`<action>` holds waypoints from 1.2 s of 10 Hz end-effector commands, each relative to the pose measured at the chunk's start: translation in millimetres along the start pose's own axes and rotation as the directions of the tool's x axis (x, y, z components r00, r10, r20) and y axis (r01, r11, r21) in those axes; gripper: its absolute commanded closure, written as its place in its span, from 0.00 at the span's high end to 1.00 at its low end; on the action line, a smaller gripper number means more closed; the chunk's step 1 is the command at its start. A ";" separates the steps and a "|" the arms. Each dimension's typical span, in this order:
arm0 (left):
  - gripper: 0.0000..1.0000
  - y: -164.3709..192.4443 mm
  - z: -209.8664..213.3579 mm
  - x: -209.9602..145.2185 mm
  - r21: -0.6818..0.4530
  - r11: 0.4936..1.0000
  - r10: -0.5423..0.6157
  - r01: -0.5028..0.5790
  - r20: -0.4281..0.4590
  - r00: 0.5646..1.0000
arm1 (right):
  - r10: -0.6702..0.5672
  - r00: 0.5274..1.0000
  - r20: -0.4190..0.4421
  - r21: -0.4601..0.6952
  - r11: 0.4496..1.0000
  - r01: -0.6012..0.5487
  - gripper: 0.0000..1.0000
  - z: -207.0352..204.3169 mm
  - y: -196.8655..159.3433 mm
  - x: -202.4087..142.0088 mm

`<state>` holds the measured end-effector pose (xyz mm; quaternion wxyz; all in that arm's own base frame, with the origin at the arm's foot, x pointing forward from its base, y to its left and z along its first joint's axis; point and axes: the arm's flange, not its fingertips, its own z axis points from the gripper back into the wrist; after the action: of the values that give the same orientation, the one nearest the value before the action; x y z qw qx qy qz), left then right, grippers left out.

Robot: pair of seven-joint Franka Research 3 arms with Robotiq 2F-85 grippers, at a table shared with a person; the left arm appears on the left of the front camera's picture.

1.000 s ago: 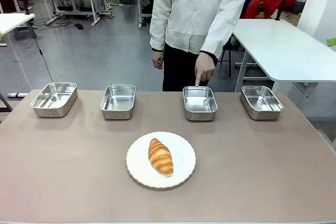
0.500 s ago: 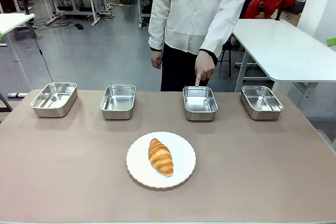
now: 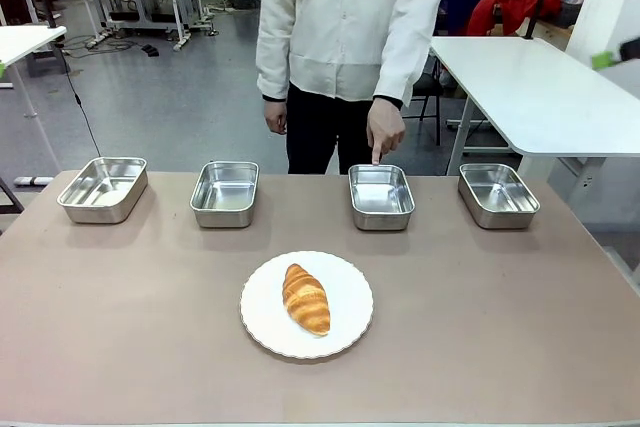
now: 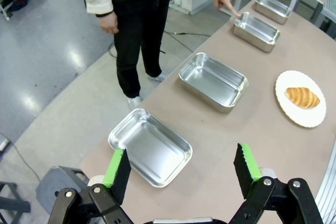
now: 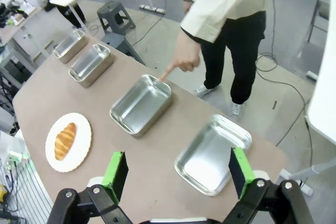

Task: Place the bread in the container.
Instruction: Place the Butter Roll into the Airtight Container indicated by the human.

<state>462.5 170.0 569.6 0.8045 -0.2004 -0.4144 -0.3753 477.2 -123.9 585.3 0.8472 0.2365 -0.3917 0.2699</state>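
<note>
The bread (image 3: 306, 298), a golden-brown croissant, lies on a round white plate (image 3: 350, 325) at the table's near middle; it is also in the left wrist view (image 4: 302, 97) and the right wrist view (image 5: 65, 140). A person's hand (image 3: 384, 131) points a finger down at the far rim of the container (image 3: 381, 196), the third steel tray from the left, also seen from the left wrist (image 4: 256, 30) and right wrist (image 5: 140, 104). My left gripper (image 4: 181, 168) hangs open above the leftmost tray (image 4: 150, 146). My right gripper (image 5: 177, 171) hangs open near the rightmost tray (image 5: 213, 153). Both hold nothing.
Four steel trays stand in a row along the far edge: leftmost (image 3: 102, 188), second (image 3: 224, 192), the pointed one, and rightmost (image 3: 497, 194). The person stands behind the table's far edge. A white side table (image 3: 540, 87) is at the back right.
The person has shifted a little to the left while the pointing finger stays at the third tray's rim. The bread, plate and trays have not moved.
</note>
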 end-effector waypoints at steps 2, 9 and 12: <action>1.00 -0.9 1.5 -0.6 -0.005 1.000 -0.009 0.009 0.003 1.000 | 0.004 0.996 -0.087 -0.053 0.999 -0.008 1.00 -58.3 82.5 45.3; 1.00 -0.9 1.5 -0.6 -0.005 1.000 -0.009 0.009 0.003 1.000 | -0.125 0.905 -0.407 -0.254 0.967 0.019 1.00 -253.7 279.2 -8.4; 1.00 -0.9 1.5 -0.6 -0.005 1.000 -0.009 0.009 0.003 1.000 | -0.149 0.853 -0.501 -0.285 0.958 0.000 1.00 -277.4 329.9 -52.5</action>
<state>463.6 170.7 568.6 0.8052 -0.2006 -0.4134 -0.3749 394.0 267.9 444.2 0.9500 0.0663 -0.1875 0.2409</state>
